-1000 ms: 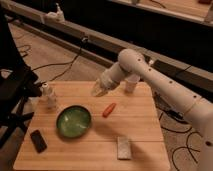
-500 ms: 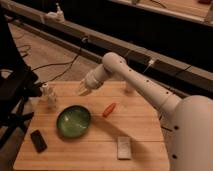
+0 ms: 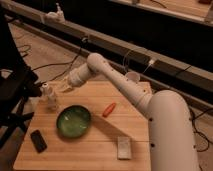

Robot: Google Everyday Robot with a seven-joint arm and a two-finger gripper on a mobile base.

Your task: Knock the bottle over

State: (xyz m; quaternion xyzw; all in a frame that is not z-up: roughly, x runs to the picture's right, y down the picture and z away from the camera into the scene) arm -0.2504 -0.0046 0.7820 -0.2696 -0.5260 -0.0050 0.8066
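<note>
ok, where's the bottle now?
Camera view, left side: the bottle stands near the table edge, behind the bowl, with the gripper close beside it.

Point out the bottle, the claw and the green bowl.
bottle [image 3: 47,92], camera view, on its body.
claw [image 3: 63,88], camera view, at its tip, beside the bottle.
green bowl [image 3: 73,121], camera view, on its bare inside.

My gripper [image 3: 63,88]: off-white, at 10 o'clock on the table [image 3: 100,159], which is light wood with plank stripes. Bottle [image 3: 50,99] whitish translucent. Bowl [image 3: 73,121] glossy green. Carrot [image 3: 108,109] orange. Black slab [image 3: 38,140] at 7, pale grey block [image 3: 123,147] at 5.
</note>
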